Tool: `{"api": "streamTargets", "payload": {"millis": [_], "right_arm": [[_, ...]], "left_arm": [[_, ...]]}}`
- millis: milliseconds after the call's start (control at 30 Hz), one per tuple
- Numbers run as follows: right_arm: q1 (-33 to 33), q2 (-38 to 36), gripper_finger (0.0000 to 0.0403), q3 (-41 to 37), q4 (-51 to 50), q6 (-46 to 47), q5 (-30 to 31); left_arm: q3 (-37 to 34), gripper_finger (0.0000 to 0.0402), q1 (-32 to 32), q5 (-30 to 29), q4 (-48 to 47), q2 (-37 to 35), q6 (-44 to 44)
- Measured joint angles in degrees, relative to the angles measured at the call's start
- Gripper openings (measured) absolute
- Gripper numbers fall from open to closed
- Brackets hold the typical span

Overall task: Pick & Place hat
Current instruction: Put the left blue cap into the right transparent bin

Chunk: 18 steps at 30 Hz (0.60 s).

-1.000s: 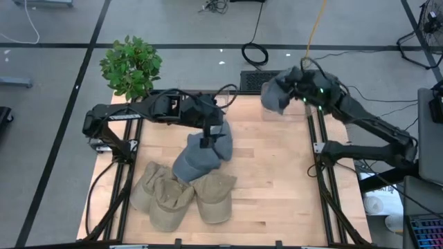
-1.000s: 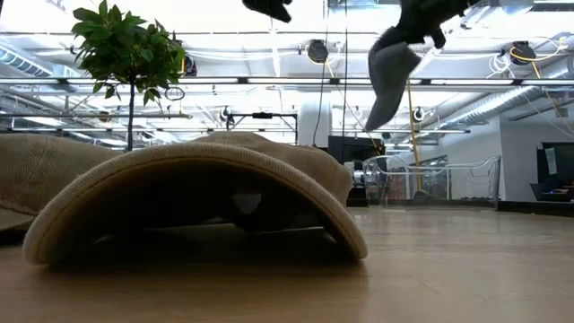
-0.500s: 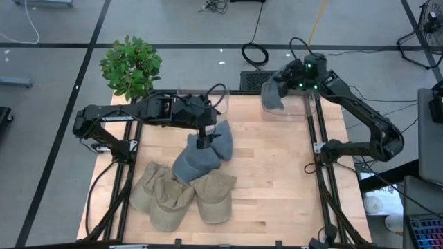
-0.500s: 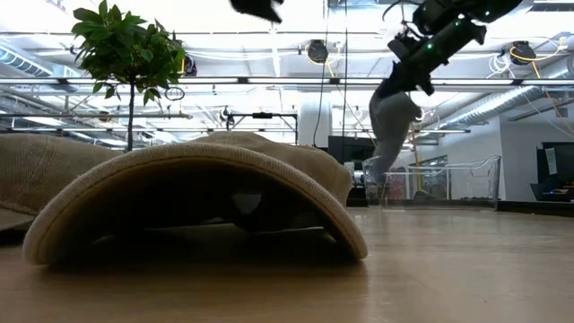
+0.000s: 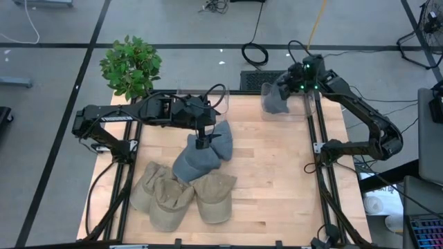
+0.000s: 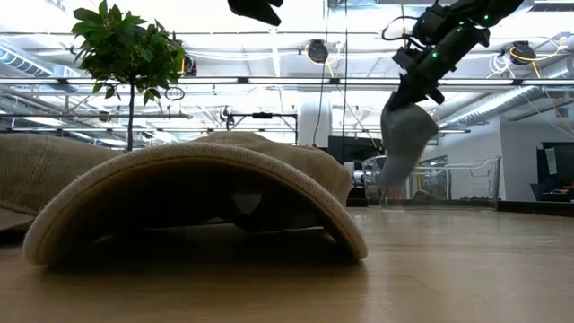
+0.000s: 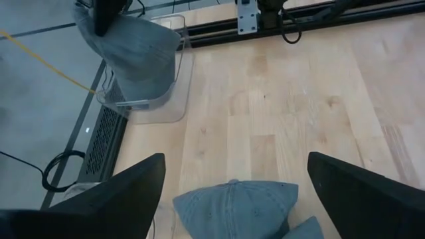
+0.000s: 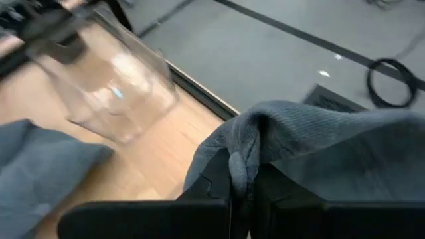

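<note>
A grey hat (image 5: 275, 101) hangs from my right gripper (image 5: 293, 86), which is shut on it over the clear bin (image 5: 300, 111) at the table's far right. In the low view the hat (image 6: 404, 135) droops down in front of the bin (image 6: 448, 184). The left wrist view shows its lower part (image 7: 143, 63) inside the bin's walls (image 7: 174, 99). My left gripper (image 5: 203, 142) hovers open above two grey hats (image 5: 201, 159) lying mid-table; one of them (image 7: 236, 202) shows between its fingers, untouched. My right gripper pinches a bunched fold of the hat's fabric (image 8: 247, 154) between its two fingers (image 8: 219, 174). The fingers slant downward from the table's right side. The hat hangs slack below them, its lower end down in the bin; whether it touches the bin's floor cannot be told.
Three tan hats (image 5: 173, 197) lie overlapped at the near left; one (image 6: 197, 193) fills the low view's foreground. A second clear bin (image 8: 109, 76) stands at the far edge near the left arm. A potted plant (image 5: 130, 66) stands off the far left corner. Bare wood spans the table's right half.
My right gripper has swung toward the far edge and sunk over the clear bin, tipping further down. The grey hat went with it: from high above the table it now hangs low into the bin.
</note>
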Motion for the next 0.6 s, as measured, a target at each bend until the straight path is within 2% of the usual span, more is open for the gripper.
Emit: {"api": "streamTargets", "payload": {"millis": [167,300,400,600], "right_arm": [[0.02,0.00,0.0008,-0.02,-2.46,-1.82,7.12],[0.00,0.02,0.0008,-0.02,-3.37,-2.51,9.02],[0.04,0.20,0.0005,-0.06,-2.41,-2.95,6.76],[0.15,2.38,0.0005,-0.06,3.21,0.16,-3.01]], "left_arm": [[0.00,0.0377,0.00,0.00,-0.02,0.00,0.01],[0.00,0.0372,0.00,-0.02,0.12,0.00,0.01],[0.00,0.0370,0.00,-0.04,0.72,0.00,0.01],[0.00,0.0378,0.00,-0.03,0.80,0.00,-0.38]]}}
